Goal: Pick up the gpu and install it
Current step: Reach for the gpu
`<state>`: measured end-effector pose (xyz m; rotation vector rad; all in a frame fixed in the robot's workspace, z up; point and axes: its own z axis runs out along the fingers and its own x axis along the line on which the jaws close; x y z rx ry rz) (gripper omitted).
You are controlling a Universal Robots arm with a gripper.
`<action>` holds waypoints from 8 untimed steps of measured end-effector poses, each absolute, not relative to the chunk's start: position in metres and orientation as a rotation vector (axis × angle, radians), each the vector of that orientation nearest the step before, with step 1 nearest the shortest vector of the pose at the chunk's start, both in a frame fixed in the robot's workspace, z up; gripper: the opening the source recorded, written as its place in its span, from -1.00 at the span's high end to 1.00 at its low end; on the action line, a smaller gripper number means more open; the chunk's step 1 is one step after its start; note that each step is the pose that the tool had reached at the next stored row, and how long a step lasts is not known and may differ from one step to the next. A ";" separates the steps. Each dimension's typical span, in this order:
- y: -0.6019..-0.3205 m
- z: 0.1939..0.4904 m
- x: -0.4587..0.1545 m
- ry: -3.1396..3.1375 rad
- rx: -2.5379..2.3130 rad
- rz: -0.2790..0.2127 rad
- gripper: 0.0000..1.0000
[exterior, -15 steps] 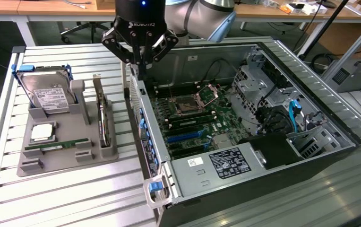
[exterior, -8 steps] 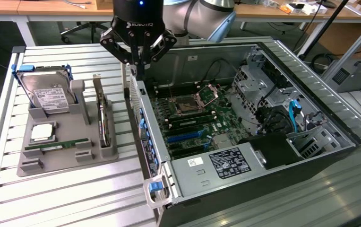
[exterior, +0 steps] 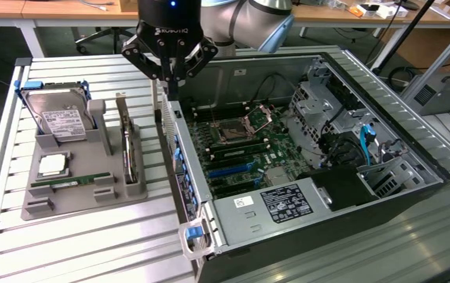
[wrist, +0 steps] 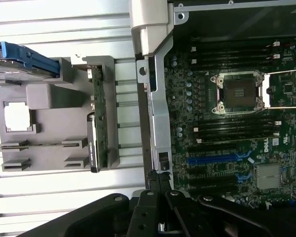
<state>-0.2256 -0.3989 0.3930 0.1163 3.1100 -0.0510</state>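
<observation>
The gpu [exterior: 131,154] is a thin dark card with a silver bracket at its far end. It stands on edge in a slot of the grey holder [exterior: 83,200], and in the wrist view the gpu [wrist: 97,126] sits upright in the same slot. My gripper [exterior: 171,78] hangs shut with nothing between its fingers, above the rear wall of the open computer case [exterior: 179,153]. It is to the exterior view's right of the gpu and apart from it. In the wrist view, the gripper [wrist: 158,180] has its fingertips pressed together over that wall.
The grey holder also carries a hard drive [exterior: 60,118] in a blue frame, a processor chip [exterior: 53,165] and a green RAM stick [exterior: 72,180]. The motherboard [exterior: 245,150] lies inside the case with blue card slots [wrist: 217,159] and an open processor socket [wrist: 241,91]. The slatted table [exterior: 91,247] lies around them.
</observation>
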 end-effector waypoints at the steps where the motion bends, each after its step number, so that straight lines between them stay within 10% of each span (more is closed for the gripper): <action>1: -0.399 0.393 -0.226 3.110 0.116 -0.051 0.79; 8: -0.399 0.393 -0.229 3.110 0.116 -0.051 0.79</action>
